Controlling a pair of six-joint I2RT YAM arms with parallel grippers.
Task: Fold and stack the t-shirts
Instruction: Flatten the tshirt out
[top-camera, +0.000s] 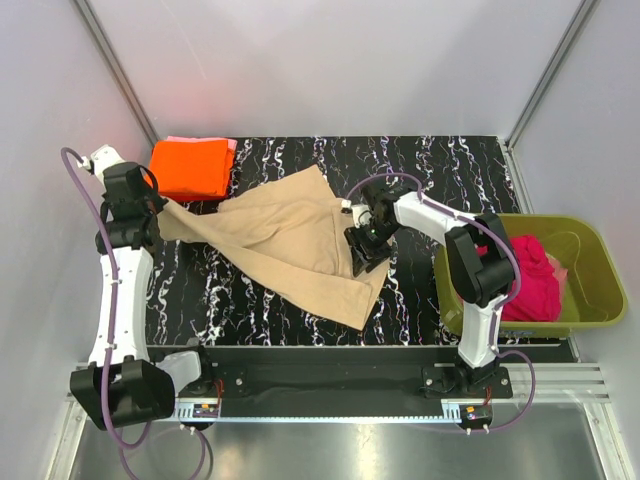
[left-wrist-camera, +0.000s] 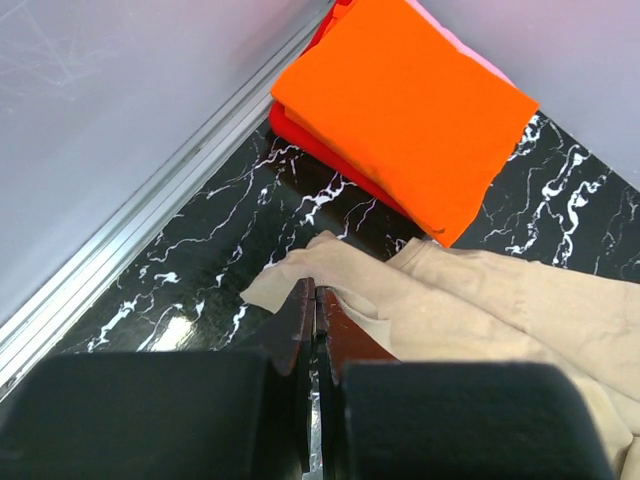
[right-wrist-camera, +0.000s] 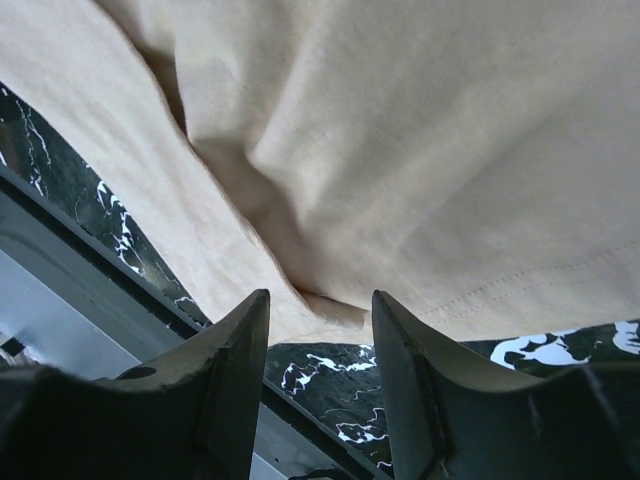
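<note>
A tan-beige t-shirt (top-camera: 285, 240) lies spread and wrinkled across the black marbled mat. My left gripper (top-camera: 158, 208) is shut on its left corner (left-wrist-camera: 300, 275), well above the mat. My right gripper (top-camera: 365, 252) is open just above the shirt's right edge (right-wrist-camera: 400, 200), with nothing between the fingers. A folded bright orange t-shirt (top-camera: 190, 168) lies at the back left on top of a pale pink one (top-camera: 232, 147); both also show in the left wrist view (left-wrist-camera: 400, 110). A magenta-red t-shirt (top-camera: 528, 280) lies crumpled in the olive-green tub (top-camera: 590, 250).
The tub stands at the right edge of the mat (top-camera: 430, 170). White walls close in the back and sides. A metal rail (top-camera: 330, 385) with the arm bases runs along the front.
</note>
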